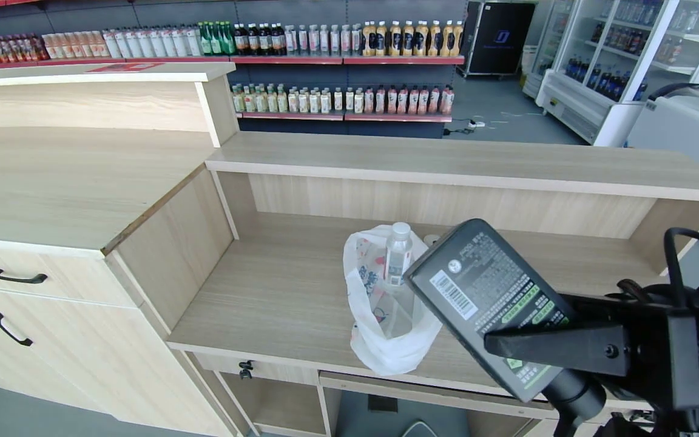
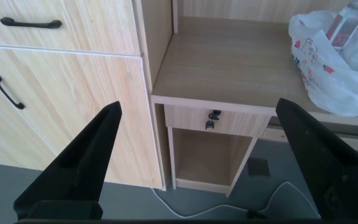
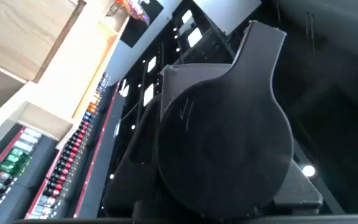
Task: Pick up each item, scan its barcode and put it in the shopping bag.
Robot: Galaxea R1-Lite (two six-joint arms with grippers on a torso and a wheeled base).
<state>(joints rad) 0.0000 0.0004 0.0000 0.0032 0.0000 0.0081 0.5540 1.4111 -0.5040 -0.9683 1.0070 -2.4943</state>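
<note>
Pale wooden counter [image 1: 276, 291] holds the white plastic shopping bag [image 1: 386, 352] with the clear plastic bottle [image 1: 398, 255] upright inside, so the right gripper [image 1: 501, 340], pinching a dark barcode-labelled box [image 1: 483, 285] near it, should probably stay steady, while the left gripper [image 2: 197, 106] hangs spread.

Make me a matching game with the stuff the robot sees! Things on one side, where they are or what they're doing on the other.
Things:
1. bottle
2. shopping bag
3. dark box
4. left hand

Places or states:
A. open, holding nothing
B. sitting on the wooden counter
C. standing inside the shopping bag
D. gripped by the right hand

Pairs: 1-C, 2-B, 3-D, 4-A
</note>
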